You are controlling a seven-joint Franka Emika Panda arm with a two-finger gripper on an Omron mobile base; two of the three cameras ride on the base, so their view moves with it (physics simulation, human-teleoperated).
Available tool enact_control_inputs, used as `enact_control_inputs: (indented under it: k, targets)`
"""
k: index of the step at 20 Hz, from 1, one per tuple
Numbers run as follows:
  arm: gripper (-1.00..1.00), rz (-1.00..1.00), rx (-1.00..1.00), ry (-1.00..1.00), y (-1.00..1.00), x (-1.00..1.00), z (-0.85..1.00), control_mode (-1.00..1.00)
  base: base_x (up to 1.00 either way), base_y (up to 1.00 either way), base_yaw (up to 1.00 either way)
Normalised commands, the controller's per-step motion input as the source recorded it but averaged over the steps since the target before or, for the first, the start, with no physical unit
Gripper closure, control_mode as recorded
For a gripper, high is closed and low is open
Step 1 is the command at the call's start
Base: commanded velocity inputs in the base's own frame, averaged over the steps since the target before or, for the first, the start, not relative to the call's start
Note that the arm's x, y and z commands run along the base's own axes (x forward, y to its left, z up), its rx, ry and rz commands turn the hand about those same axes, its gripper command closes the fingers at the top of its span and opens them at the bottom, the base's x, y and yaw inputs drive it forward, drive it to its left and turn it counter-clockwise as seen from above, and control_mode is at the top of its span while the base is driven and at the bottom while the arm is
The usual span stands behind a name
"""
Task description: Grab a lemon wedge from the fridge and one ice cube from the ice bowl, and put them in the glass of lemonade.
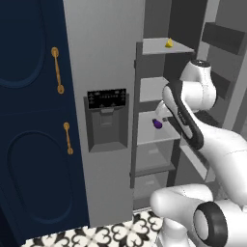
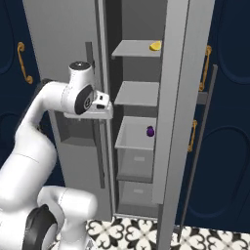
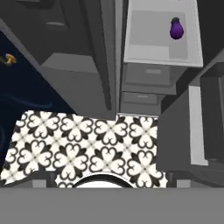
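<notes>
While the fridge (image 1: 103,58) stands with one door swung wide, the lemon wedge (image 1: 169,43) sits near the front edge of the top grey shelf (image 2: 134,49), well above the arm's hand. It looks tiny, light and likely slick and soft, so I judge a gentle pinch across its flat cut sides best, fingers coming in level from the front. Two shelves lower rests a small purple eggplant (image 2: 150,131), not wanted. The gripper (image 2: 108,108) hovers outside at middle-shelf height, jaws spread wide and holding nothing; its camera looks down on patterned floor tiles (image 3: 87,144) and the eggplant's shelf. Shelves are smooth and bare, the bay is narrow between the doors, and navy cabinets (image 1: 29,120) flank the fridge.
</notes>
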Motion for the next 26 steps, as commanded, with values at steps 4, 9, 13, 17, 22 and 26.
enact_control_inputs:
  k: [4, 9, 13, 17, 22, 26]
  targets:
    - [-1.00, 0.08, 0.01, -0.01, 0.50, -1.00, 0.69, -1.00, 0.00, 0.00, 0.00]
    - [-1.00, 0.02, 0.00, 0.00, 0.23, -0.95, 0.25, -1.00, 0.00, 0.00, 0.00]
    - [-1.00, -0.06, 0.00, 0.01, -0.13, -0.59, 0.00, -1.00, 0.00, 0.00, 0.00]
    - [-1.00, -0.13, 0.00, 0.00, -0.13, -0.58, 0.00, -1.00, 0.00, 0.00, 0.00]
    - [-1.00, -0.06, 0.00, 0.00, 0.00, 0.01, 0.00, -1.00, 0.00, 0.00, 0.00]
    - [-1.00, 0.00, 0.00, 0.00, 0.00, 0.00, 0.00, -1.00, 0.00, 0.00, 0.00]
